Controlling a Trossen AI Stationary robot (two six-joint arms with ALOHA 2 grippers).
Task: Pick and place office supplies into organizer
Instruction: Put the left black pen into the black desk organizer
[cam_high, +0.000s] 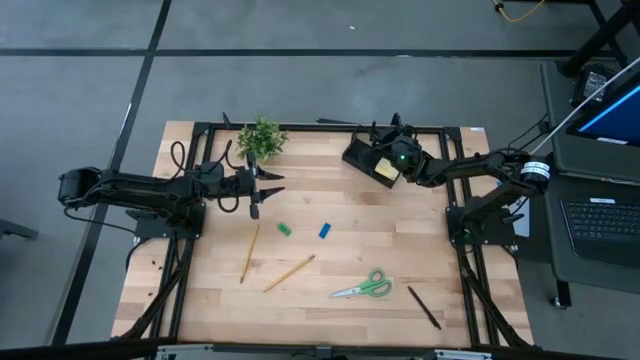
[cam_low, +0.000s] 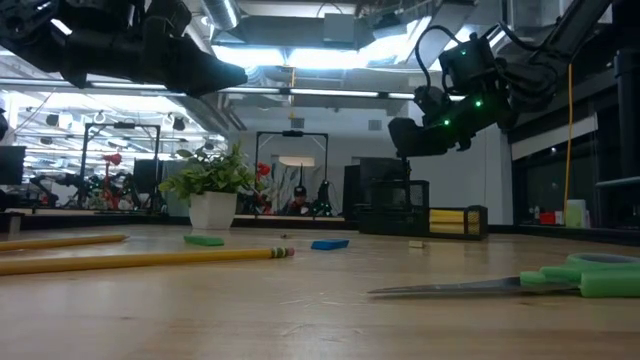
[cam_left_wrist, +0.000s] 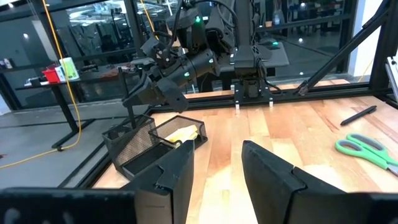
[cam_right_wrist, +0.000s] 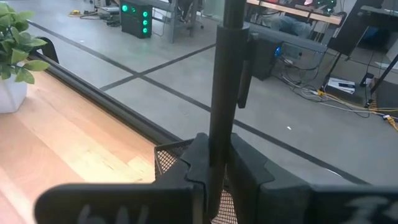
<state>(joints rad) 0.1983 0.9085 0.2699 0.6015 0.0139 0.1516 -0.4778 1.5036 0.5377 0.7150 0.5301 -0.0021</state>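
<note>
The black mesh organizer (cam_high: 362, 158) stands at the far right of the table, with the yellow sticky-note pad (cam_high: 386, 172) in its low tray. My right gripper (cam_right_wrist: 217, 158) hovers over it, shut on an upright black pen (cam_right_wrist: 224, 74). My left gripper (cam_left_wrist: 214, 180) hangs open and empty at the table's left (cam_high: 255, 188), pointing level toward the organizer (cam_left_wrist: 149, 143). Flat on the wood lie two pencils (cam_high: 250, 250) (cam_high: 290, 272), a green eraser (cam_high: 284, 229), a blue eraser (cam_high: 325, 230), green-handled scissors (cam_high: 365, 287) and a second black pen (cam_high: 423, 306). My right gripper pinches the pen's shaft below its clip (cam_right_wrist: 214, 134) between its two fingers. The fingers come nearly level from the table's right side and lie across the pen. The pen stands upright, lifted off the table, over the organizer's mesh (cam_right_wrist: 177, 155); the fingers hide its lower end.
A potted plant (cam_high: 262, 138) stands at the far edge, left of the organizer. The black table frame (cam_left_wrist: 261, 96) runs along the edges. Bare wood lies between the two arms, in the middle of the table.
</note>
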